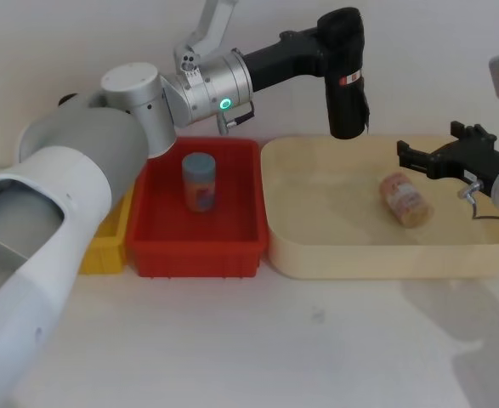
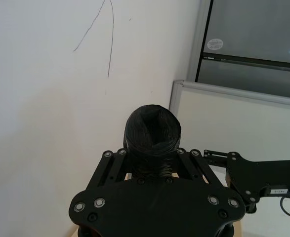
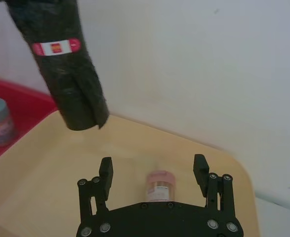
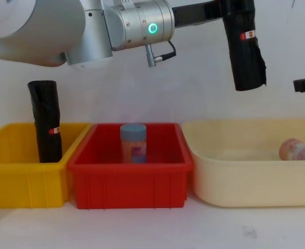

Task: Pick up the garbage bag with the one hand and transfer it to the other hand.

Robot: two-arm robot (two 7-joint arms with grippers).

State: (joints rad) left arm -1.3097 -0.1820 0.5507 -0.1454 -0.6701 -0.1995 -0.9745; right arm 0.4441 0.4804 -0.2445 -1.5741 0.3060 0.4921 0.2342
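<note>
**A:** Where is the bag (image 1: 348, 98) now?

**B:** In the air. The left gripper (image 2: 152, 163) is clamped on its upper end, and the roll hangs upright over the far rim of the tray (image 1: 283, 246). Its long axis is vertical and the lower part is free.

**A:** And the right gripper (image 3: 152, 165)?

**B:** Its fingers stand apart with nothing between them, and it hovers over the right side of the tray. In the head view the bag lies at about ten o'clock from it, with a clear gap. I judge the handover is the next step.

**A:** What does that move turn on?

**B:** The jaws should meet the roll across its axis, below the label (image 3: 56, 48).

**A:** Do the views differ?

**B:** Yes. The left wrist view gives the roll end-on with a finger on each side, but not its length. The right wrist view gives the label and the free lower end. The chest view puts that end about level with the right gripper, at nine o'clock from it — and it shows a second roll (image 4: 45, 122) standing in the yellow bin (image 4: 17, 176).
</note>
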